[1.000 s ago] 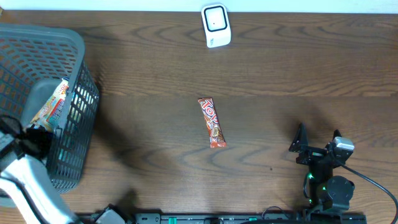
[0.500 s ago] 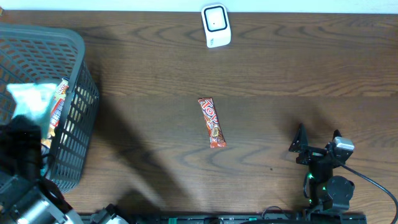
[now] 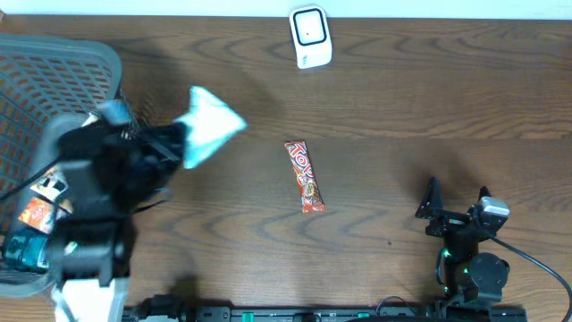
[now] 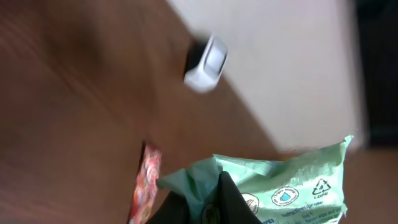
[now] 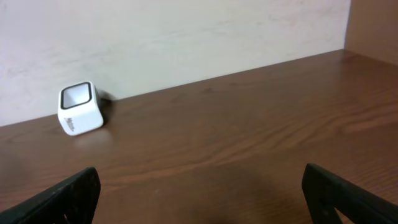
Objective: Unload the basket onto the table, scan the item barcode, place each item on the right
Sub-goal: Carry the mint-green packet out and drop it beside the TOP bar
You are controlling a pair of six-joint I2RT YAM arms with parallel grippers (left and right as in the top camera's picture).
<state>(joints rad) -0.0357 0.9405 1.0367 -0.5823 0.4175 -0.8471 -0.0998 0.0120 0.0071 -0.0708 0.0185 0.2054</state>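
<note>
Pale-green wipes pack [image 3: 213,125] pinched in left hand [image 3: 179,141] | right hand [image 3: 458,199] spread wide, holding nothing

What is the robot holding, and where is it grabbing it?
The left gripper pinches the green wipes pack by one end; the right gripper holds nothing.

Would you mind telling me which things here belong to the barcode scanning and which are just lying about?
In the job: green wipes pack, gripped by the left fingers above the table; white scanner at the far edge.
Lying about, for now: candy bar mid-table; grey basket with other packets in it; right fingers, open and idle.
</note>
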